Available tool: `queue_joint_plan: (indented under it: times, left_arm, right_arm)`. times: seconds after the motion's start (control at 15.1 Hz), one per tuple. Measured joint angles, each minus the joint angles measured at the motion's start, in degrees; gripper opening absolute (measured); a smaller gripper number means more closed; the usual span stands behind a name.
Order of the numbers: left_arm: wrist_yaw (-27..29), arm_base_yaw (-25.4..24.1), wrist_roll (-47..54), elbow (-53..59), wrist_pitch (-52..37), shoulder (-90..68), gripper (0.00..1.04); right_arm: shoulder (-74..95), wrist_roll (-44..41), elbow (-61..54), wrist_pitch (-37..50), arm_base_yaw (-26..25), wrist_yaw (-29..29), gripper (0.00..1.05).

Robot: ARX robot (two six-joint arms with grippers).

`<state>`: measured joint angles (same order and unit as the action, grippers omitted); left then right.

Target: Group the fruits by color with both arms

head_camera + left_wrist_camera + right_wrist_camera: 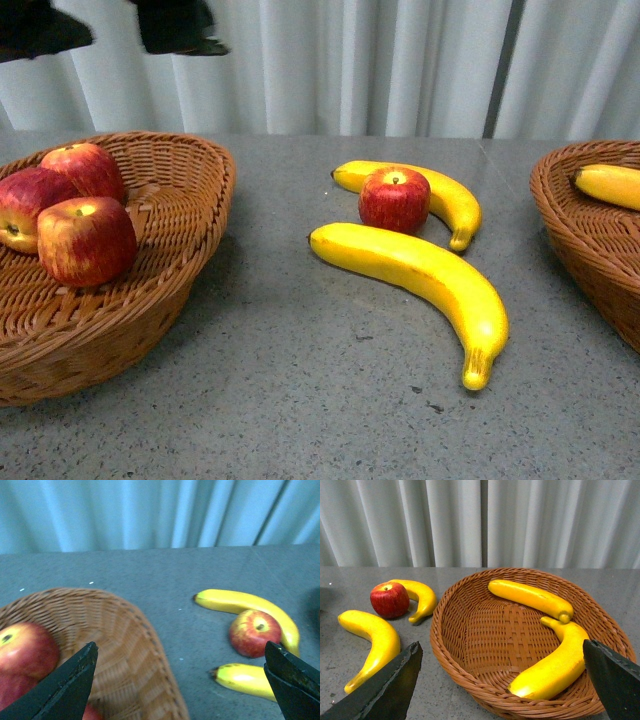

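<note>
On the desk [300, 400], front view: left basket [205, 190] holds three apples [85, 240], pressed together. Loose apple [394, 199] sits mid-desk, tucked into the curve of the far banana [452, 200]. Near banana [420, 270] lies just in front of it. Right basket [560, 215], at the frame edge, shows one basket banana [610, 185].

Left wrist view: left hand [180, 650] spread wide, nothing between its fingers [75, 680]. It hangs above the left basket's rim, with apples inside. The loose apple and both desk bananas lie beyond.

Right wrist view: right hand [501, 647] likewise wide apart and empty, above the right basket. Two bananas lie inside, tips close together. Loose apple, far banana and near banana lie beside the basket on the desk.
</note>
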<state>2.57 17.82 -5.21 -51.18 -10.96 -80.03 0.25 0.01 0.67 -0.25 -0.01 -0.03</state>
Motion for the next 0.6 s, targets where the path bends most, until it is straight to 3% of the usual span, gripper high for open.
queue_joint_plan:
  times: [0.33, 0.6]
  left_arm:
    - [-6.1, 5.7, 7.7, -17.6, 2.4, -25.1, 0.98]
    - [-10.3, 9.2, 12.0, -25.8, 2.7, -31.9, 0.98]
  right_arm:
    - [0.0, 0.0, 0.0, 0.0, 0.0, 0.0, 0.98]
    - [0.0, 0.0, 0.0, 0.0, 0.0, 0.0, 0.98]
